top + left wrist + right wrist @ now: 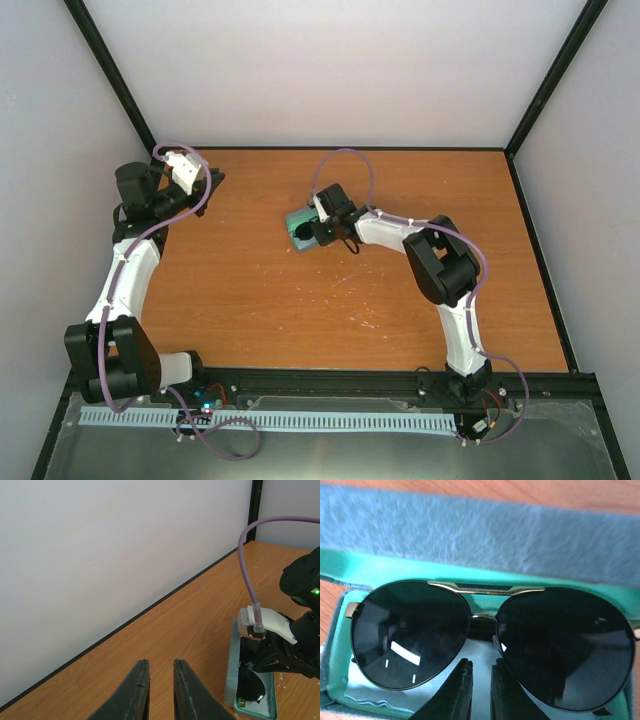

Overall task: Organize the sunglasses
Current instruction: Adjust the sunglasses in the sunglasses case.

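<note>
Sunglasses (410, 630) sit in open case (470, 530); right gripper (481, 666) over them, slightly open, apparently empty. Left gripper (161, 662) slightly open, empty, well apart near wall (100, 555).

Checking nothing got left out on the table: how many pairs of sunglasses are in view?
1. The sunglasses lie lenses-up inside the open case, just below the right pincer. No other pair shows, though parts of the table are hidden.
</note>
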Available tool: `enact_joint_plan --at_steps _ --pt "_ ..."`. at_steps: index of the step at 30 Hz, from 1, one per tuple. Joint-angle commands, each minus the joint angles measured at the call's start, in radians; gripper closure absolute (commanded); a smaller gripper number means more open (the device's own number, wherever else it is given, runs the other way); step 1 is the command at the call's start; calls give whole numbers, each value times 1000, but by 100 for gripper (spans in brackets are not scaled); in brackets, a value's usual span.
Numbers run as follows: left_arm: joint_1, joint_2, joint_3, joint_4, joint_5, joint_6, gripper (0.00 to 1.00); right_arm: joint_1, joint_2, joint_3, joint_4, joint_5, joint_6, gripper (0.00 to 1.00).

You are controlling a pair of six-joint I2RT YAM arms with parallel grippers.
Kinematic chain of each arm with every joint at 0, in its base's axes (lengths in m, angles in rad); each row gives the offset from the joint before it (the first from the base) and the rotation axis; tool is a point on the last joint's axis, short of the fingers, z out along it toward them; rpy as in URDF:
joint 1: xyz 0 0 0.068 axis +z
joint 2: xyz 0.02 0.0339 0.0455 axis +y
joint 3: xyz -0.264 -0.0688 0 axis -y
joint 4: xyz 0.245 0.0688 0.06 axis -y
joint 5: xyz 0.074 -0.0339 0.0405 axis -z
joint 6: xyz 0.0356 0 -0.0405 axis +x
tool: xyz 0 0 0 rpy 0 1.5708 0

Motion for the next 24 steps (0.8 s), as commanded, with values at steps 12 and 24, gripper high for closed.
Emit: enact_joint_plan --at_steps 12,24 --pt "11 -14 4 34 27 -16 84 -7 -121 -39 134 -21 -1 92" --pt "10 -9 7 17 16 2 84 -11 29 100 30 -19 -3 96"
